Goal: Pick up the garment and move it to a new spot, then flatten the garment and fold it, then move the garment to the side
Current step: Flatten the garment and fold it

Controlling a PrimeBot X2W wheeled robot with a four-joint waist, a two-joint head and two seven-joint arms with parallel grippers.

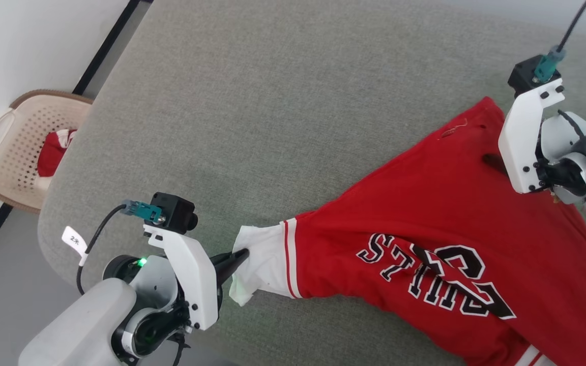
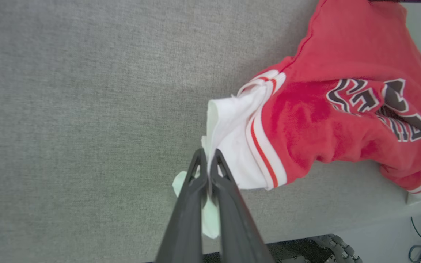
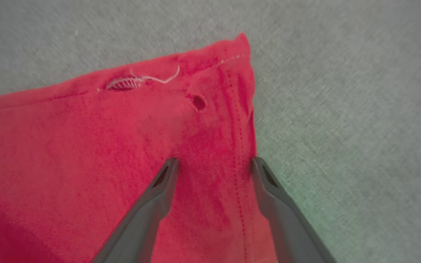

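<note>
The garment (image 1: 425,203) lies rumpled across the right half of the head view on the grey padded surface (image 1: 272,101), so flattening seems in hand. The left gripper (image 1: 241,253) has its fingers pinching the white sleeve (image 1: 262,259) at lower centre. The right gripper (image 3: 214,164) has its fingers spread astride the red hem corner (image 1: 484,109) at upper right, and likely must close on it before pulling taut.

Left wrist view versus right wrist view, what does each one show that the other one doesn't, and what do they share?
Left wrist view: the left gripper shut on the garment's white sleeve, plus the dark lettering. Right wrist view: the right gripper open at a red corner, near a small hole and a frayed tear. Shared: red cloth lying on the grey fabric surface.
</note>
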